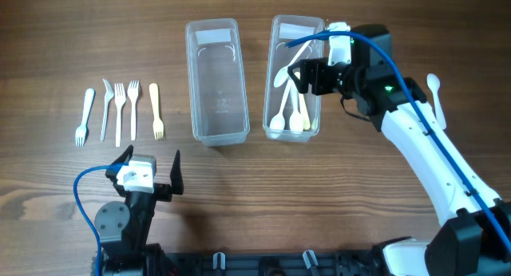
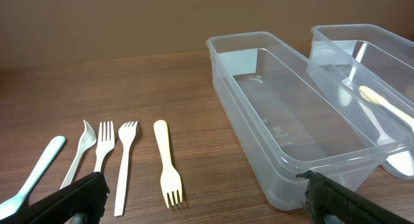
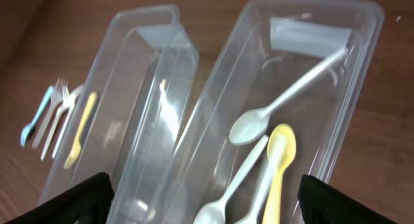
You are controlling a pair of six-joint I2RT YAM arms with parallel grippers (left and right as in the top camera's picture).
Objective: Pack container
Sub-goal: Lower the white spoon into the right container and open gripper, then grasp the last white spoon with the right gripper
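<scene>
Two clear plastic containers stand side by side. The left one point(image 1: 215, 80) is empty. The right one point(image 1: 315, 108) holds several white spoons and a yellow spoon point(image 3: 278, 166). Several plastic forks point(image 1: 120, 108) lie in a row at the left, a yellow fork point(image 2: 165, 162) nearest the containers and a pale blue one point(image 2: 32, 175) farthest. My right gripper point(image 1: 302, 75) is open and empty, hovering over the right container point(image 3: 362, 88). My left gripper point(image 1: 152, 174) is open and empty near the front edge, below the forks.
One white spoon point(image 1: 435, 96) lies on the wooden table right of my right arm. In the left wrist view the empty container point(image 2: 284, 114) sits just ahead of my right finger, with the spoon container point(image 2: 369, 75) behind it.
</scene>
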